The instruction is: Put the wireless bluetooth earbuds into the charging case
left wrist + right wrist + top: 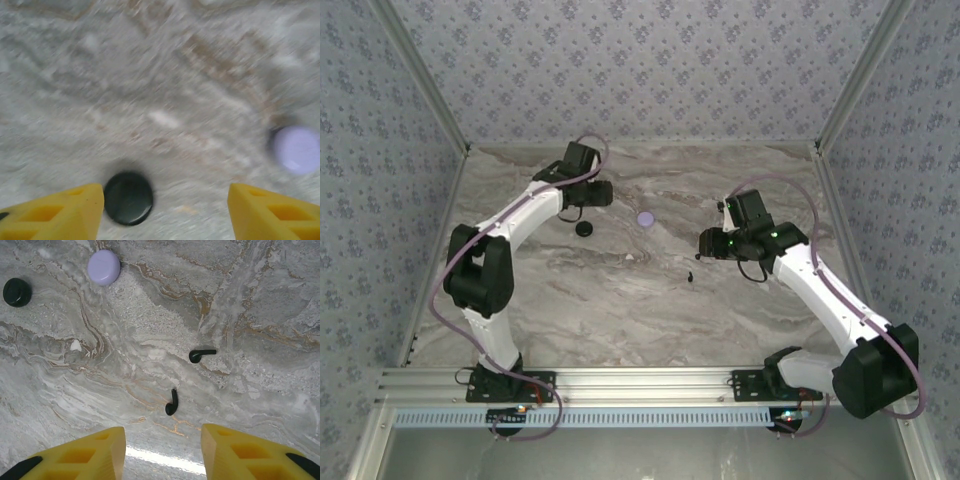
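Both empty | left hand spread wide | right hand part spread

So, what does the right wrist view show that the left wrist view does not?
Extra in the right wrist view: a black earbud and a second black earbud, lying apart on the marble table, a tiny pale piece too small to identify, and the right tool, open. Extra in the left wrist view: the left tool, open. Shared: the black puck, the lilac puck and the table, though the left wrist view is blurred.
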You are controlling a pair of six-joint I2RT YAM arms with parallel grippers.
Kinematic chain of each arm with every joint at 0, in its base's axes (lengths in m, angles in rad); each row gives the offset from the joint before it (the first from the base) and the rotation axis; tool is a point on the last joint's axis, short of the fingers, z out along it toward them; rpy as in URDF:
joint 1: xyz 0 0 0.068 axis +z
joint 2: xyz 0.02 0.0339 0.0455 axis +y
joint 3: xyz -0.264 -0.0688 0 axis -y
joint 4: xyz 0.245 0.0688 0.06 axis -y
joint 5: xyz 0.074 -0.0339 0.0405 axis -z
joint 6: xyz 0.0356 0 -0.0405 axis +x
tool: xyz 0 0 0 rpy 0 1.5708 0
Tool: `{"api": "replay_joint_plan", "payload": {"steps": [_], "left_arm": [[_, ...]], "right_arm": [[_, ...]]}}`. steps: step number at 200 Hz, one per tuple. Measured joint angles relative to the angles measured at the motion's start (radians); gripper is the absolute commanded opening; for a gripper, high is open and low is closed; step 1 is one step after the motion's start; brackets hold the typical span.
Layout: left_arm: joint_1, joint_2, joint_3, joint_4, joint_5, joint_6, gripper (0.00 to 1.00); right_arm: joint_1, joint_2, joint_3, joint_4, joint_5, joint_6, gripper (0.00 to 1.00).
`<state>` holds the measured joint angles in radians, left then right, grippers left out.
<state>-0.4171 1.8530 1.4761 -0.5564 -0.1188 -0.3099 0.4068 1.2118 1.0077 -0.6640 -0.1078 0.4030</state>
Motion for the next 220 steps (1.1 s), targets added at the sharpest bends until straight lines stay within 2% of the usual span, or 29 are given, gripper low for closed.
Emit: {"api": "replay_joint_plan", "payload": {"steps": [50, 132, 220], "left_arm": [[0.01, 0.016, -0.022, -0.076, -0.043, 0.036, 0.78], [0.042, 0.181, 0.014, -0.1, -0.024, 0.067, 0.77], [0.042, 0.262, 0.093, -0.14, 0.016, 0.083, 0.6]], "right_arm": [[0.0, 0.0, -0.009, 0.0, 0.0, 0.0, 0.49], [0.0, -0.001, -0.009, 0.0, 0.0, 0.0, 0.5], [-0.002, -0.01, -0.016, -0.002, 0.008, 0.0, 0.5]]}}
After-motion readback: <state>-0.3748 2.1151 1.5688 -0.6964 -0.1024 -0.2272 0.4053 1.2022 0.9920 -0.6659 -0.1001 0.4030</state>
